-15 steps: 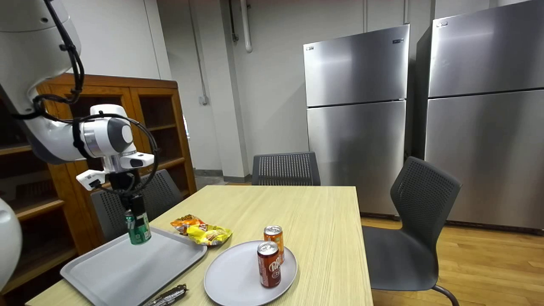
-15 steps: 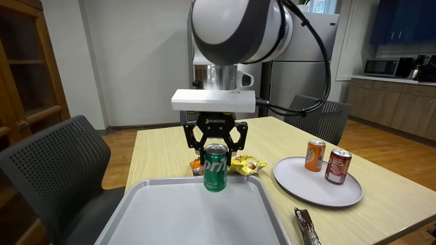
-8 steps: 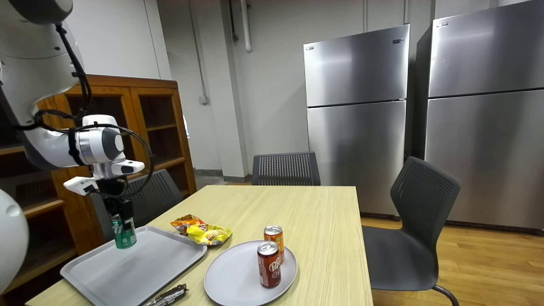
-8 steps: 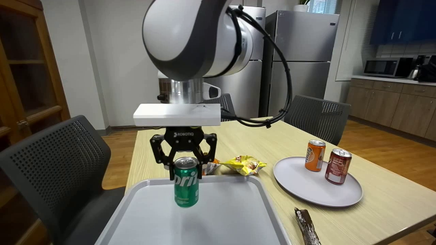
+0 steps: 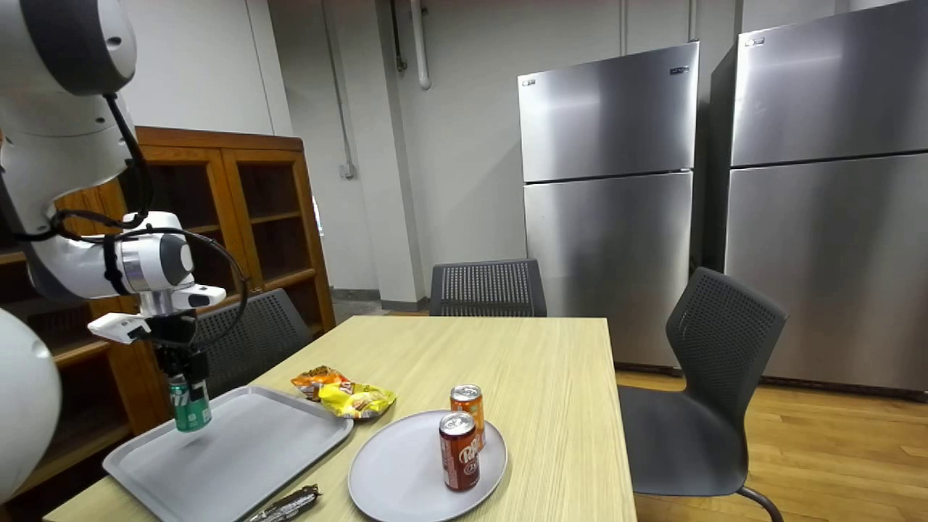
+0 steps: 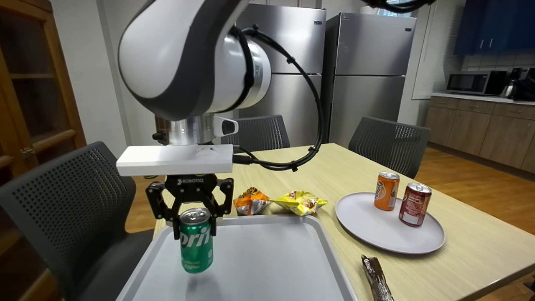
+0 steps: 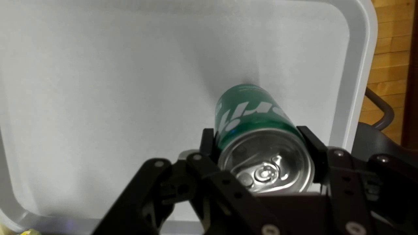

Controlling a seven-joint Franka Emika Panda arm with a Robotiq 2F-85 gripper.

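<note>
My gripper (image 6: 195, 232) is shut on a green Sprite can (image 6: 196, 255), one finger on each side of its upper part. Upright in both exterior views, the can hangs a little above the grey tray (image 6: 267, 263), with a shadow beneath it. In the wrist view, the can's silver top faces the camera between the black fingers (image 7: 207, 142), and its green side (image 7: 248, 114) shows beyond. The tray's bare floor (image 7: 114, 98) spreads out under it, the can being nearer the rim at the right of that view.
A round plate (image 6: 359, 217) carries an orange can (image 6: 387, 190) and a dark red can (image 6: 415, 205). Orange (image 6: 250, 202) and yellow (image 6: 301, 202) snack bags lie by the tray's edge. A dark wrapped bar (image 6: 377, 278) lies between tray and plate. A chair (image 6: 83, 200) stands beside the table.
My gripper has carried the green can leftward and lower in both exterior views, from near the snack bags to over the tray's corner area. The grip stays the same; other objects have not moved.
</note>
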